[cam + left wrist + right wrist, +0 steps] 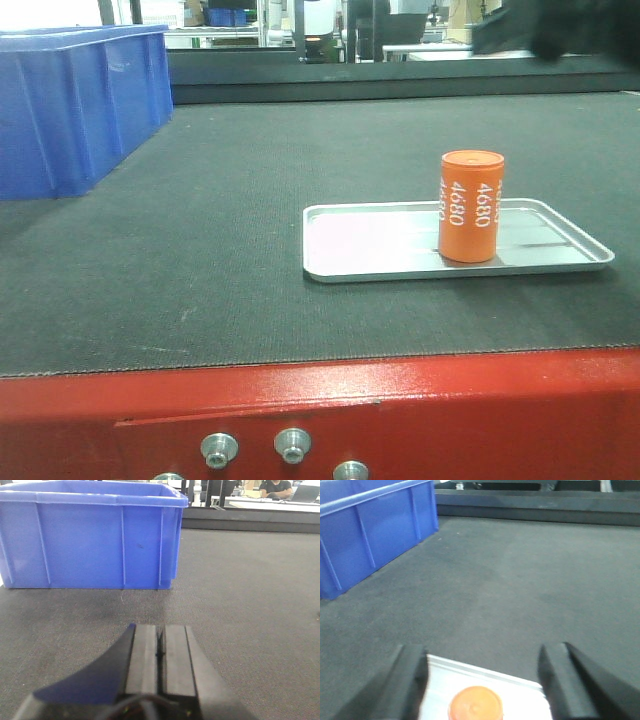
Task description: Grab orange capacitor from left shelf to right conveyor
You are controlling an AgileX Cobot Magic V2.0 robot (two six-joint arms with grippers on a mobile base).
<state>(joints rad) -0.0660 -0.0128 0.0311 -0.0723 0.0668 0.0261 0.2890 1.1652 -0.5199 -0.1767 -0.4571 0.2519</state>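
Observation:
The orange capacitor (471, 206) stands upright with white "4680" numerals in a shallow silver tray (370, 245) on the dark conveyor belt (230, 200), behind its red front edge (400, 410). In the right wrist view its flat top (475, 705) shows below, between my right gripper's open fingers (415, 680); the right gripper (482, 672) is above it, not touching. The right arm shows as a dark blur at the top right of the front view (560, 30). My left gripper (160, 645) is shut and empty over the belt. The left shelf is out of view.
A large blue plastic bin (75, 100) stands at the belt's back left, also in the left wrist view (90, 535) and the right wrist view (370, 530). A dark rail (400, 70) runs along the belt's far edge. Silver bolts (292, 443) line the red edge.

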